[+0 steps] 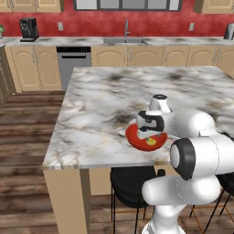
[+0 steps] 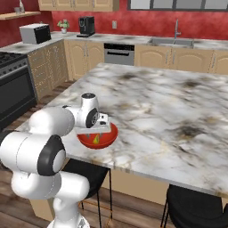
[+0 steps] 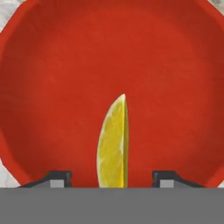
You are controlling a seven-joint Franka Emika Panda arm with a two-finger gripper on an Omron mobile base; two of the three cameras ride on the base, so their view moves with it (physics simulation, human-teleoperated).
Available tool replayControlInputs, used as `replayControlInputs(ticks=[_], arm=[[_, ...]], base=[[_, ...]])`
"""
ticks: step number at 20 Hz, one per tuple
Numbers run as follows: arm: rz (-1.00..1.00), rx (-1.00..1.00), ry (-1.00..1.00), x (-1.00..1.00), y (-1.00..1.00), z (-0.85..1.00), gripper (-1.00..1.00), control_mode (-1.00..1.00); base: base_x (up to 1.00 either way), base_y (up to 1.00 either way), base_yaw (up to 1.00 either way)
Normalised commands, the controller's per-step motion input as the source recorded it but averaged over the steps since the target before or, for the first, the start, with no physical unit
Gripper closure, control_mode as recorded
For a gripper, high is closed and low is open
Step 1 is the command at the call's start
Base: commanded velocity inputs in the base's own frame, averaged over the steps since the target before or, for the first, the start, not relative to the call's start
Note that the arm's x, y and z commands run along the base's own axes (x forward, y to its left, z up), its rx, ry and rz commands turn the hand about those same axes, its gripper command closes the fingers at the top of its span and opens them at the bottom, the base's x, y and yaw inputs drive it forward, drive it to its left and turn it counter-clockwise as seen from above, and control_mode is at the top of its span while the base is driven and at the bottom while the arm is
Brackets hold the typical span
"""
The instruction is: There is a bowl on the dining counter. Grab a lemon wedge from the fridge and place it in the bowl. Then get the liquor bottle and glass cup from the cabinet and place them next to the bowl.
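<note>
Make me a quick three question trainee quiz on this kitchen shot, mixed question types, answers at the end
1. True or false: the lemon wedge lies inside the red bowl.
2. Multiple choice: the bowl sits on (A) the wall counter by the sink, (B) the marble dining counter near its edge, (C) the wood floor.
3. Short answer: how do the end effector fingers stand relative to the wedge?

Key:
1. True.
2. B.
3. Spread apart, one on each side of the wedge, with a gap between each fingertip and the wedge, so the end effector is open rather than gripping it.
</note>
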Motion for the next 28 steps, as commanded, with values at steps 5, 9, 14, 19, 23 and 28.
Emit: replayControlInputs(ticks=[5,9,14,19,23,28], arm=[[0.01,0.00,-0.05,-0.29,0.01,0.24,-1.00,-1.00],[0.03,0.00,-0.19,-0.42,0.00,0.63,-1.00,-1.00],[0.07,0.00,-0.30,-0.48,0.00,0.89,-1.00,-1.00],[0.04,0.00,-0.29,-0.53,0.06,0.83,-1.00,-1.00],[0.00,0.00,-0.26,-0.77,0.30,0.58,-1.00,-1.00],[-0.05,0.00,-0.21,-0.91,0.45,0.44,-1.00,-1.00]], base=[[0.00,0.00,0.00],[0.00,0.00,0.00],[0.00,0.00,0.00],[0.00,0.00,0.00],[0.00,0.00,0.00],[0.00,0.00,0.00]])
